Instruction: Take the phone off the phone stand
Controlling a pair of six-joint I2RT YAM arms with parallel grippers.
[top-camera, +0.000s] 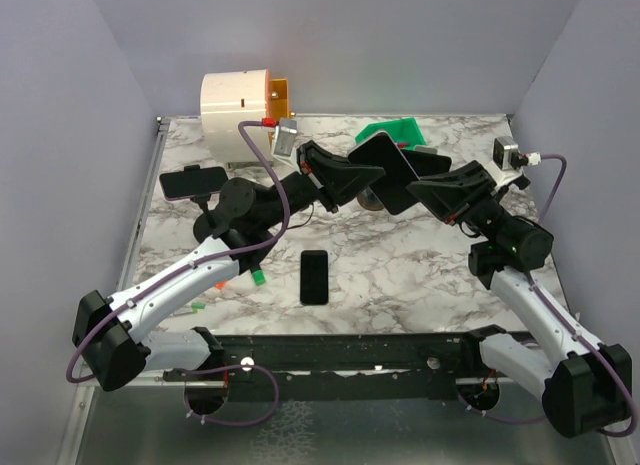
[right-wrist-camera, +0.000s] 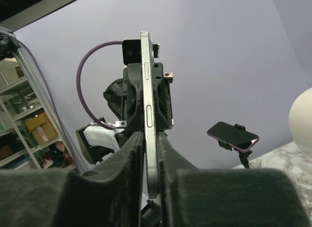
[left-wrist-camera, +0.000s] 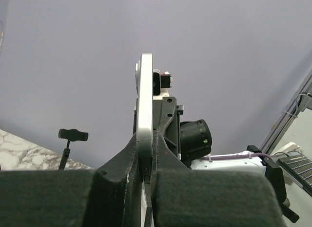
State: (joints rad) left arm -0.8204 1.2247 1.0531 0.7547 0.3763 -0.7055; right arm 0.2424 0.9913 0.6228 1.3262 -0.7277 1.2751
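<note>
Phone [top-camera: 385, 167] is the one pinched between the two arms, upper middle of the overhead view, tilted and looking like it's off the bench [top-camera: 420, 275]. Left jaws are closed on one end: in the left wrist view you see the silver edge [left-wrist-camera: 144, 100] standing straight up between the pads. Right jaws are opening on the other end, and the right wrist view shows the same edge-on look [right-wrist-camera: 146, 114] with the side buttons facing the camera.

So my read is we're mid-handover: left grip made, right letting go. It has fully cleared the stand. A round grey bit [top-camera: 372, 199] peeks out underneath, maybe the stand's foot, but the arms hide most of it. Next move, I'd guess, is the right arm backing away so the other can carry it off and lay it down. Until the right is clear, they'd have to move together or they'll twist the thing.

Also around: a second phone [top-camera: 190, 182] clamped in a holder at the left of the overhead view, and a third phone [top-camera: 314, 277] flat on the marble, lower middle.

Writing or logos: nothing readable. The boxes on the shelf at the left of the right wrist view are too blurry.
</note>
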